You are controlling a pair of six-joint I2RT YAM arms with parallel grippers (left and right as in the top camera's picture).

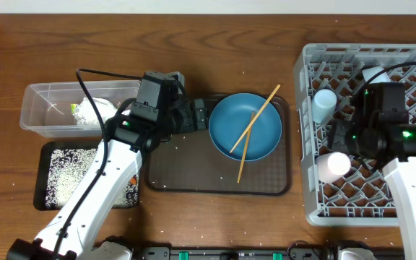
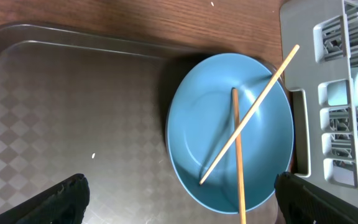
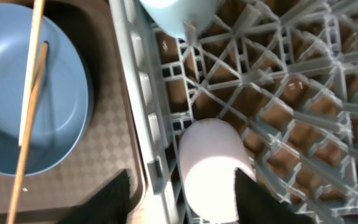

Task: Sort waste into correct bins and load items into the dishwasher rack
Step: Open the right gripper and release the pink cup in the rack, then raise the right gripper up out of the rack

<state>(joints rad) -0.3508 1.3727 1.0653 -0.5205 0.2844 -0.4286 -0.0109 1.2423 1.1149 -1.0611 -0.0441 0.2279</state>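
The large blue plate (image 1: pixel 255 137) lies on the brown serving tray with two wooden chopsticks (image 1: pixel 263 108) crossed on it. My left gripper (image 1: pixel 197 115) is open at the plate's left edge; in the left wrist view its fingers (image 2: pixel 179 205) spread wide over the plate (image 2: pixel 229 112) and chopsticks (image 2: pixel 260 99). In the grey rack (image 1: pixel 316 209) a white-pink cup (image 1: pixel 333 165) stands upside down, and a light blue cup (image 1: pixel 323 105) stands behind it. My right gripper (image 3: pixel 182 202) is open and is above the rack, just behind the white-pink cup (image 3: pixel 213 162). The carrot is out of view.
The clear tub (image 1: pixel 42 115) at the left holds the crumpled wrapper (image 1: pixel 92 110). The black tray (image 1: pixel 45 173) in front of it holds rice grains. The brown serving tray (image 1: pixel 193 170) sits mid-table. A pale rounded item (image 1: pixel 375 74) sits at the rack's back.
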